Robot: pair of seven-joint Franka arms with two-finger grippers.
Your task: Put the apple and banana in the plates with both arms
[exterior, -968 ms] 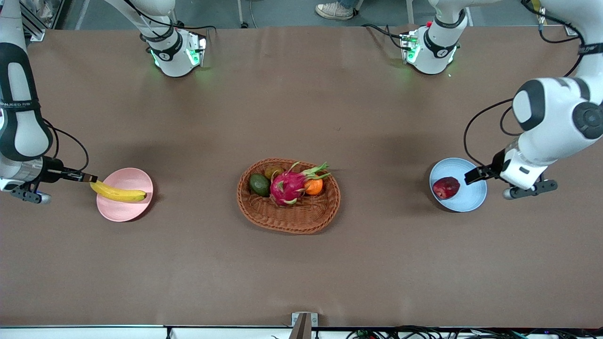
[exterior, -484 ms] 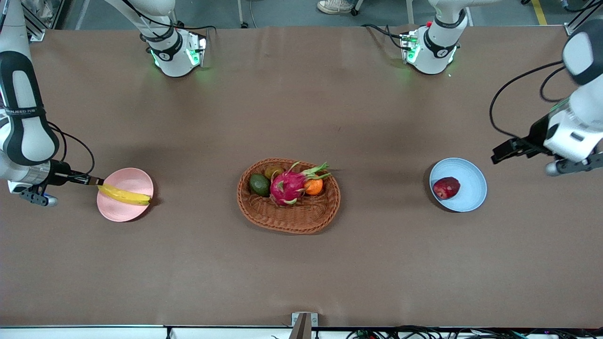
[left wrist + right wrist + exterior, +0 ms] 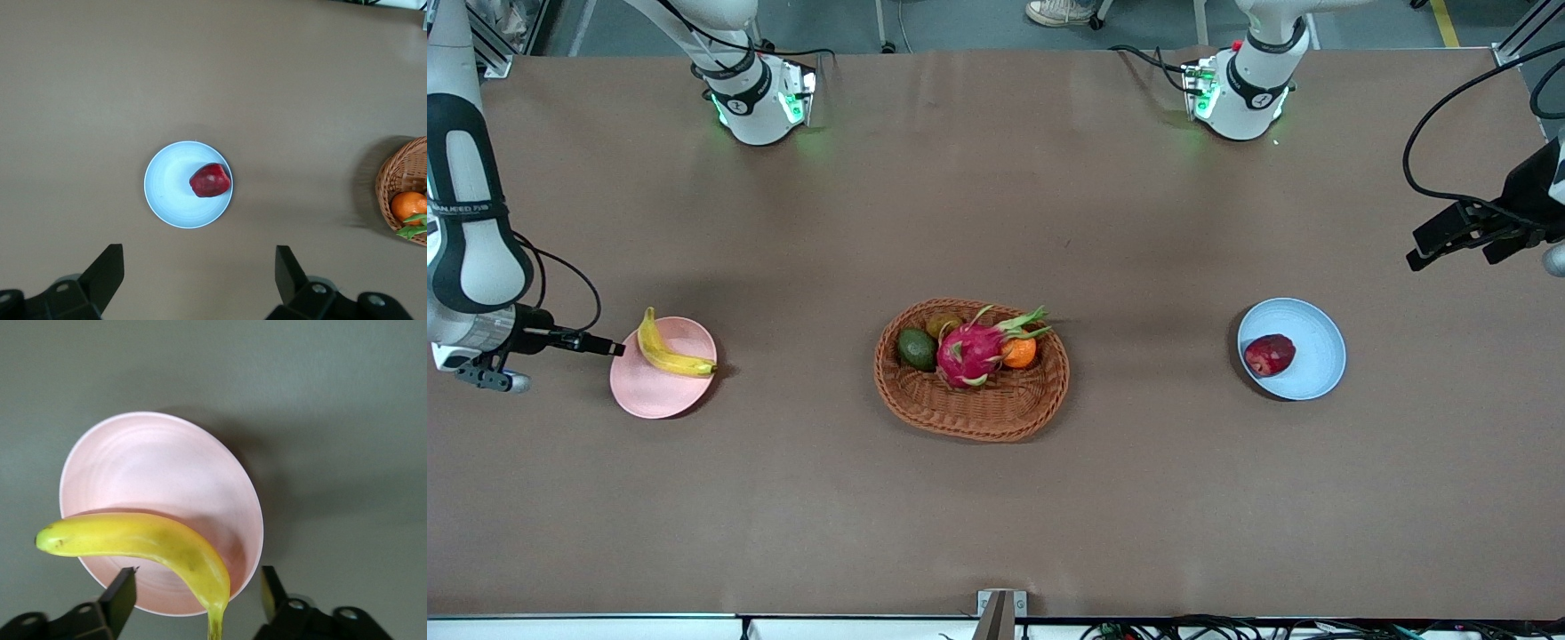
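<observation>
Two plates (pink, blue), one basket.

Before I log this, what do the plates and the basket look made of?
Pink plate and blue plate: probably matte plastic or melamine, with an even dull colour, faint rings and no glare, though ceramic is possible. Basket: woven brown wicker or rattan, with visible plaited strands and a braided rim.

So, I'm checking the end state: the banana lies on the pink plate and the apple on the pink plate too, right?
Not quite. The banana lies on the pink plate, but the apple sits on the blue plate, as the front view shows.
</observation>
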